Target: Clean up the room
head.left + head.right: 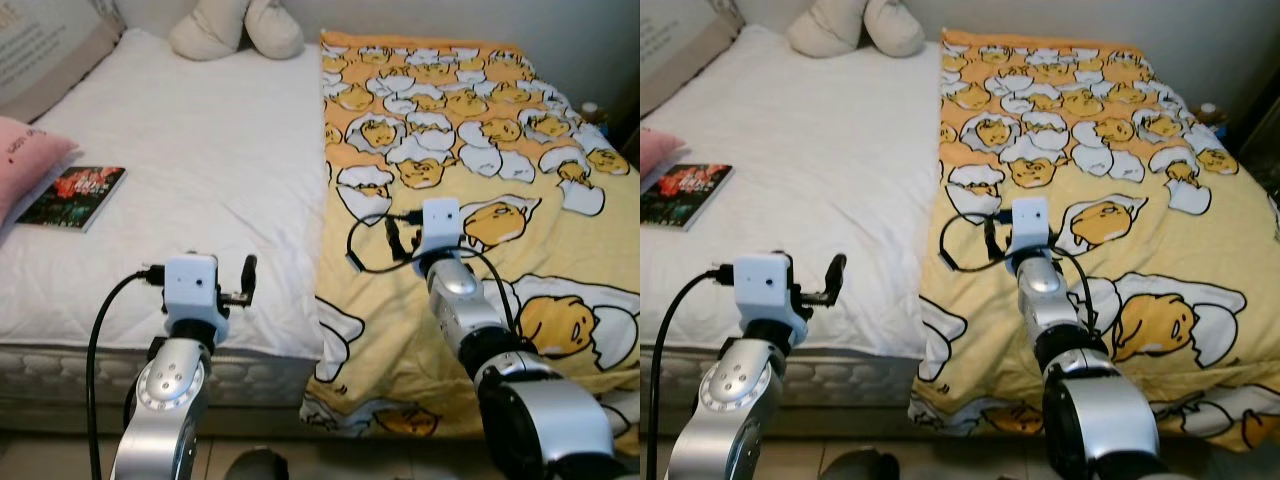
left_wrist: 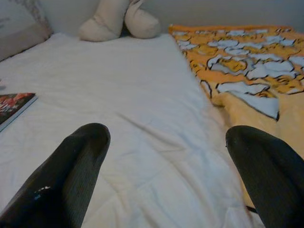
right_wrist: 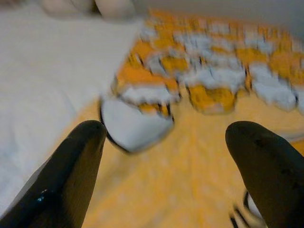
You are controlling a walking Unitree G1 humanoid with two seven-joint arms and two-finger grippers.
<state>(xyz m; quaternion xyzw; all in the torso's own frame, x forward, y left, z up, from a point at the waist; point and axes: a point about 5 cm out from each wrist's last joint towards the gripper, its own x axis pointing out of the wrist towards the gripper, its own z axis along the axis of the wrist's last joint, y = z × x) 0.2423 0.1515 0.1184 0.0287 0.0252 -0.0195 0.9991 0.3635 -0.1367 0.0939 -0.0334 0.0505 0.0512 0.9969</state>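
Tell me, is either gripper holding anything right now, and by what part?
Nothing is held. The left gripper is open over the white sheet, and the right gripper is open over the yellow blanket, with nothing between the fingers.

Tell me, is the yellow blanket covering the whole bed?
No. The yellow blanket is spread over just the right half; the white sheet beside it lies bare.

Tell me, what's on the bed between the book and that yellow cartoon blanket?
Just bare white sheet between the book and the yellow blanket, as the left eye view shows.
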